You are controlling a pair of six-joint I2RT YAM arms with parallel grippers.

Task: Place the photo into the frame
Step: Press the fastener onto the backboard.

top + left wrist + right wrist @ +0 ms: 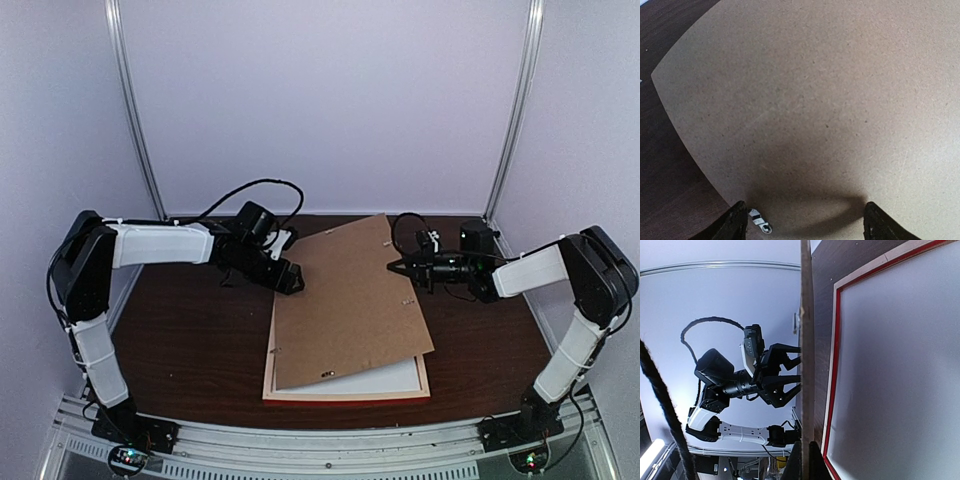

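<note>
Nearest me, at about 6 o'clock on the dark table (190, 350), the frame (345, 397) lies flat with its pale bare-wood side up and a thin red edge along the near side. In the right wrist view its red inner strip (832, 370) borders a plain white sheet (900, 365). That same sheet shows as a white band (370, 377) inside the frame's near rail (whether it is the photo's blank side I cannot tell, as no printed picture shows anywhere).

Over the frame, skewed counterclockwise and stretching off toward 12 o'clock, is the brown backing board (350, 300). Its near corner overlaps the frame and its far corner hangs past it over the table.

At the board's 3 o'clock edge the right pincer (395, 267) is pressed together on the board's rim. Its own camera sees the board edge-on (806, 340), running straight up from between the closed fingers (799, 462).

At the board's 9 o'clock edge the left pincer (293, 280) hovers with its fingers spread wide and nothing between them. From its wrist camera the board (830, 100) fills the view, the two dark fingertips (735, 222) stand well apart at the bottom, and a small metal clip (760, 220) sits just beside the left one. The right wrist camera catches this open claw (796, 367) against the pale far wall
</note>
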